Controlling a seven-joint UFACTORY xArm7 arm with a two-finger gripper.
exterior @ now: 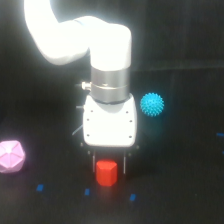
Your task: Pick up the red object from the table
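Note:
The red object point(106, 173) is a small red-orange faceted block standing on the black table point(175, 200), low in the exterior view's middle. My gripper point(108, 171) hangs straight down over it from the white wrist housing. Its two thin dark fingers point(93, 164) straddle the block, one on each side. The left finger looks close against the block, and a narrow dark gap shows between the block and the right finger. The jaws stand open around the block. The block's base appears to rest on the table.
A spiky cyan ball point(151, 104) lies behind and to the exterior view's right of the wrist. A pale pink polyhedron point(11, 156) sits at the left edge. Small blue marks point(132, 197) dot the table in front of the block.

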